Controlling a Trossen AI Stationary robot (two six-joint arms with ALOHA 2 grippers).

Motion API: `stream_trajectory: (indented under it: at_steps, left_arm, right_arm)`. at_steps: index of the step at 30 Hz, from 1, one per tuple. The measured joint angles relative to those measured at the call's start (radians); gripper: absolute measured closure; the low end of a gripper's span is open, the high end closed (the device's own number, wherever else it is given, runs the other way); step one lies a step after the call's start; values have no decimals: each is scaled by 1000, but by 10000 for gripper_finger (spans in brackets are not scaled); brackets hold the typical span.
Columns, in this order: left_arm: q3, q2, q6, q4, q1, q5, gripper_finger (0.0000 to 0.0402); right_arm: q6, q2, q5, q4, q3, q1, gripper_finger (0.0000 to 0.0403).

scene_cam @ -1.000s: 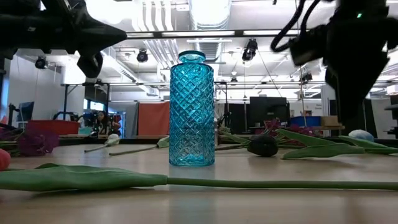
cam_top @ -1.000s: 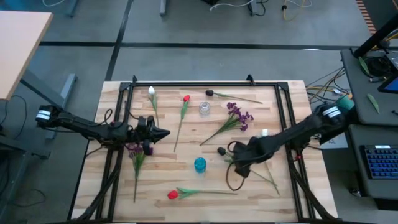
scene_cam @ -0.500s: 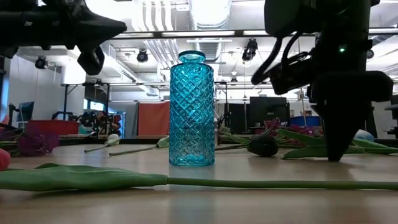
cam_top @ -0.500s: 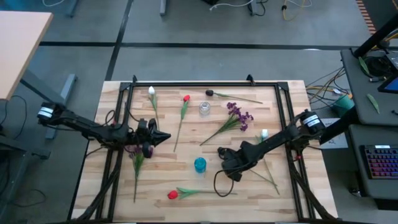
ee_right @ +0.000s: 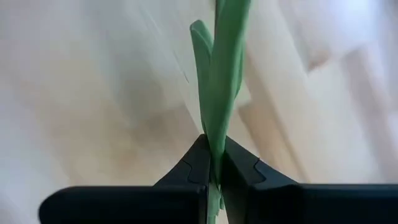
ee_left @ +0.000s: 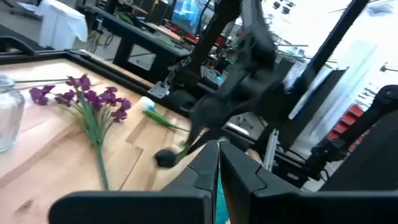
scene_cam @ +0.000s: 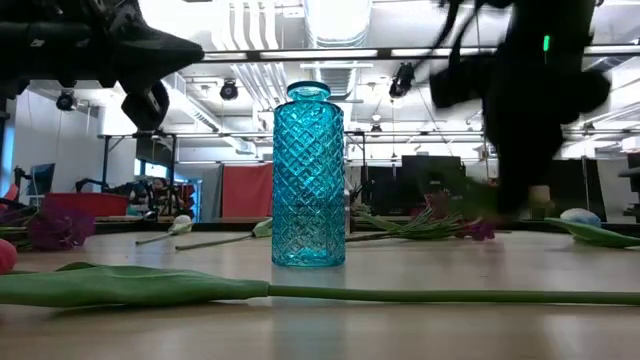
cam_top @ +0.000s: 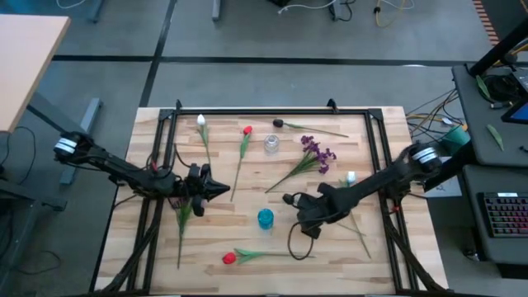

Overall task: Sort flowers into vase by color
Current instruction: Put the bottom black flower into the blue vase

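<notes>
From where the low camera sits, the right arm is only a dark smear above the table, and the flower it carries cannot be picked out there at all. The right gripper [ee_right: 211, 165] has its two fingers pinched tight on the green stem [ee_right: 219, 87] of a flower, the leaf running up out of the frame so the head is cut off; from above, the same gripper [cam_top: 301, 208] sits just right of the blue vase [cam_top: 265, 218], and a small dark bloom [cam_top: 288, 199] shows at its tip, though whether that head belongs to the held stem is hard to say. The left gripper [cam_top: 216, 190] hangs over the left part of the table with its fingers [ee_left: 200, 171] closed against each other and nothing between them. Its arm covers the head of a flower [cam_top: 181, 219] whose stem trails toward the near edge. The blue vase stands upright near the table's middle and looks empty in the low view [scene_cam: 309, 175]. A clear glass vase [cam_top: 271, 145] stands farther back, also with no stems in it. Lying loose on the wooden table [cam_top: 371, 256] are a purple cluster [cam_top: 316, 153] right of the clear vase, a white bud [cam_top: 200, 121] and a red tulip [cam_top: 247, 131] at the back left, another near-black bloom [cam_top: 279, 124] at the back, and a second red tulip [cam_top: 229, 258] near the front edge.
</notes>
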Motion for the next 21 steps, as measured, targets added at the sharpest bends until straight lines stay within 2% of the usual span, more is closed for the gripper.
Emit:
stream_trajectory:
  at_steps: [5,8,10,14,17,21]
  left_arm:
    - [0,27,-53,-4,1,-66,402]
    - [0,38,-76,-5,1,-69,402]
    - [0,40,-94,-7,1,-69,402]
    - [0,32,-129,-19,2,-69,402]
    - [1,27,-156,-43,2,-69,402]
    - [47,3,-187,-181,12,-69,402]
  right_arm:
    - [-107,-174,187,117,-18,34,389]
    - [-252,-284,340,320,-57,62,389]
    - [-386,-350,371,510,-106,70,390]
    - [-651,-456,318,983,-234,67,390]
    - [-778,-510,178,1290,-333,62,390]
    - [-826,-528,-27,1663,-427,39,390]
